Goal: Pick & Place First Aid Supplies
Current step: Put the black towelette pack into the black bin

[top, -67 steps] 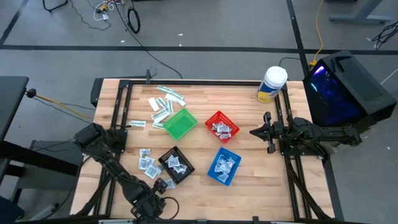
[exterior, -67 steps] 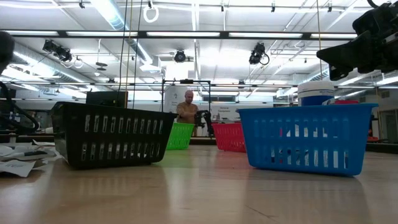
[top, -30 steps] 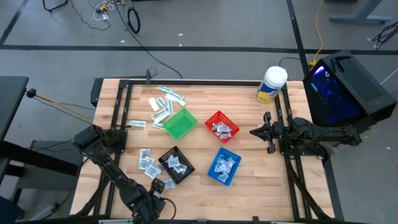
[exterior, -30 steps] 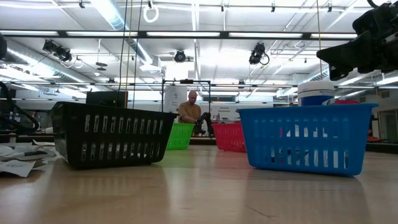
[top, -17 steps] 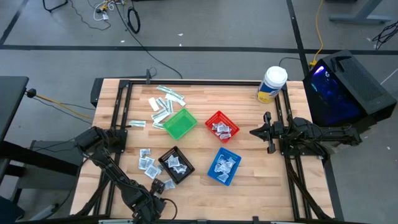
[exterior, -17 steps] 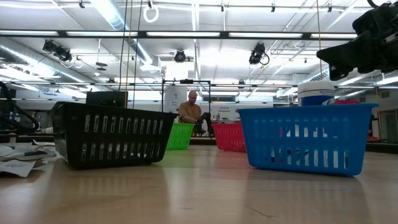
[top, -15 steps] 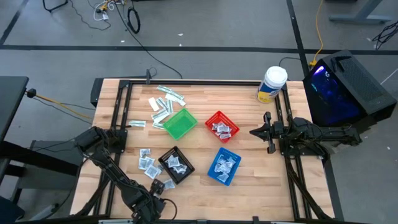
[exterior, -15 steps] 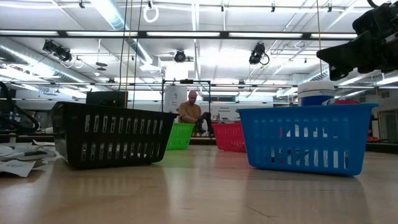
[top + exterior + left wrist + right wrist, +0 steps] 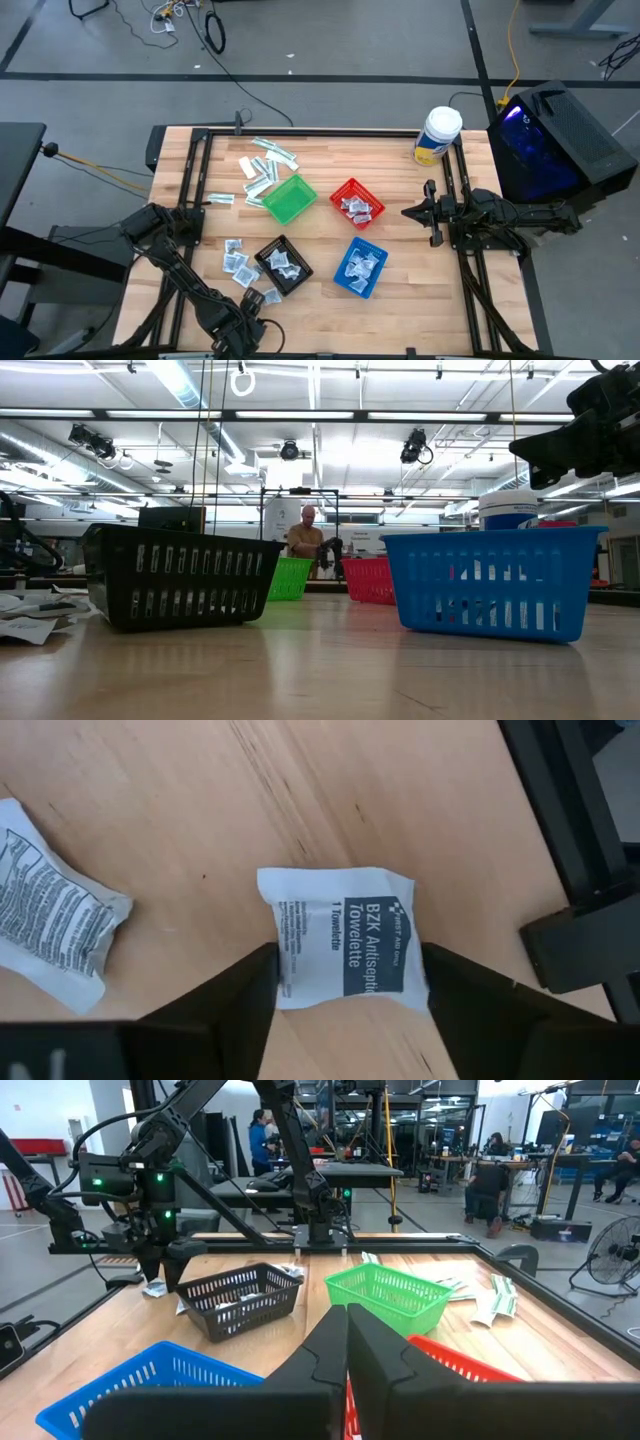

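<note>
My left gripper [image 9: 255,301] is near the table's near-left corner, open and pointing down. A squarish white-and-blue sachet [image 9: 345,935] lies flat on the wood between its fingers. A second sachet [image 9: 55,920] lies beside it, and more loose sachets [image 9: 237,262] lie left of the black basket [image 9: 283,265]. Narrow pale-green strips [image 9: 265,165] lie by the green basket [image 9: 289,198]. Sachets also lie in the black, red [image 9: 357,203] and blue [image 9: 360,267] baskets. My right gripper [image 9: 347,1342] is shut and waits at the table's right side [image 9: 432,213]. My left gripper comes from above, with one finger [image 9: 240,995] beside each side edge of the sachet [image 9: 285,950]. I cannot tell whether the fingers touch it. The sachet rests flat on the table.
A white-lidded yellow-labelled tub [image 9: 437,135] stands at the far right corner. Dark frame rails [image 9: 195,180] run along the left and right sides. Bare wood lies between the baskets and the near edge [image 9: 320,670]. A person [image 9: 305,535] is in the room beyond.
My left arm has shifted a little toward the table's left and dropped out of the low view's upper left corner. Its gripper stays over the same sachet. The sachets and baskets have kept still.
</note>
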Controlling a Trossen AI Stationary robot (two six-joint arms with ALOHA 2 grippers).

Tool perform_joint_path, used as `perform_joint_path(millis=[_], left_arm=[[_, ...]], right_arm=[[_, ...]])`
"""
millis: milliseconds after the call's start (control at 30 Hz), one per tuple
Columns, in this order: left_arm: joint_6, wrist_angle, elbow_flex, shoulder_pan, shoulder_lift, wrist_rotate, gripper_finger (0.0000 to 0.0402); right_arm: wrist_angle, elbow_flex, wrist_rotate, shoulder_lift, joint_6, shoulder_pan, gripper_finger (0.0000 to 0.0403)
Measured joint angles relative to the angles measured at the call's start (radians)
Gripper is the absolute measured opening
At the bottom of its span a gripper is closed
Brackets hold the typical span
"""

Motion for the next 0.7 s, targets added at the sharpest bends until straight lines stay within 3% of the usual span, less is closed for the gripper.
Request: perform_joint_path(millis=[267,700], left_arm=[[0.000,0.001,0.000,0.000,0.000,0.000,0.0200],[0.006,-0.015,0.054,-0.004,0.001,0.000,0.0202]], right_arm=[[0.000,0.000,0.000,0.000,0.000,0.000,0.0013],[0.000,0.000,0.000,0.000,0.000,0.000,0.0013]])
